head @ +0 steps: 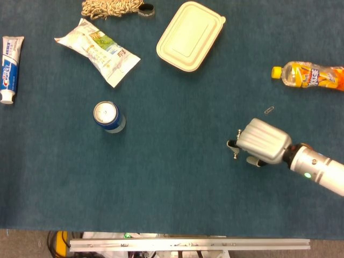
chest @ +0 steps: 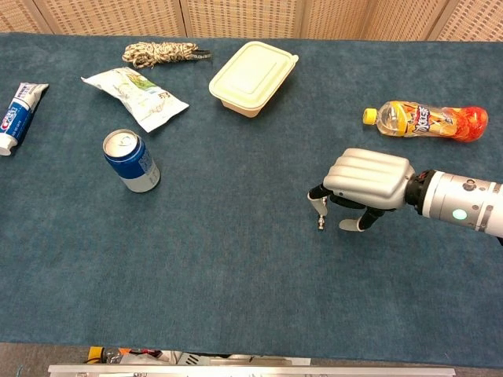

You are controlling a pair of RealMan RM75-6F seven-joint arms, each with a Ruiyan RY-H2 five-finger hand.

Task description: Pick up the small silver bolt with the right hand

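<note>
The small silver bolt lies on the blue table cloth, right of centre. Both its ends show in the head view, but only its near end in the chest view. My right hand hovers palm-down right over it, also seen in the chest view. Its fingers point down at the cloth. One fingertip stands just behind the bolt's end and the thumb is to the right, apart from it. The bolt still rests on the cloth. My left hand is outside both views.
A paper clip lies just behind the hand, and an orange drink bottle lies at the far right. A cream lidded container, snack bag, blue can, toothpaste tube and rope coil lie left and behind.
</note>
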